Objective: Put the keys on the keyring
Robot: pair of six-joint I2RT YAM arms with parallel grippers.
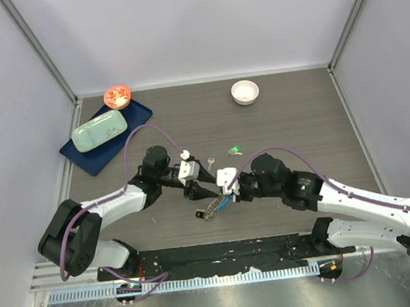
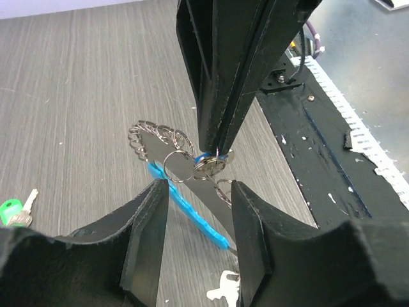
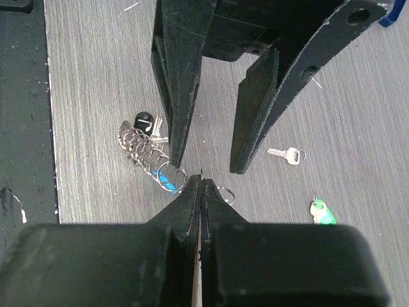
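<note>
Now the keyring is held up above the table near its front middle, just ahead of the black base plate. It is a row of small silvery loops fanned along a flat metal strip, with a curved light-blue plastic strip beside it. A black-headed key sits against the end of the row farthest from the right arm (whether it is threaded on I cannot tell).

The right gripper has its fingers pressed together, pinching a loop at the nearer end of the row. The left gripper stands with its fingers apart, one on each side of the keyring, and gripping nothing. Two keys lie loose farther back: a plain silver key and, apart from it, a green key.

The table is grey-brown wood grain, boxed in by pale walls on three sides with metal posts at the back corners. At back left a dark blue tray carries a pale green case, and a small red bowl sits at the tray's far corner. A white bowl stands toward the back, right of centre.

Both arms meet at the middle, their fingers almost head to head over the keyring. The widest open stretch of tabletop is on the right, between the white bowl and the right arm. The base plate runs along the near edge.
</note>
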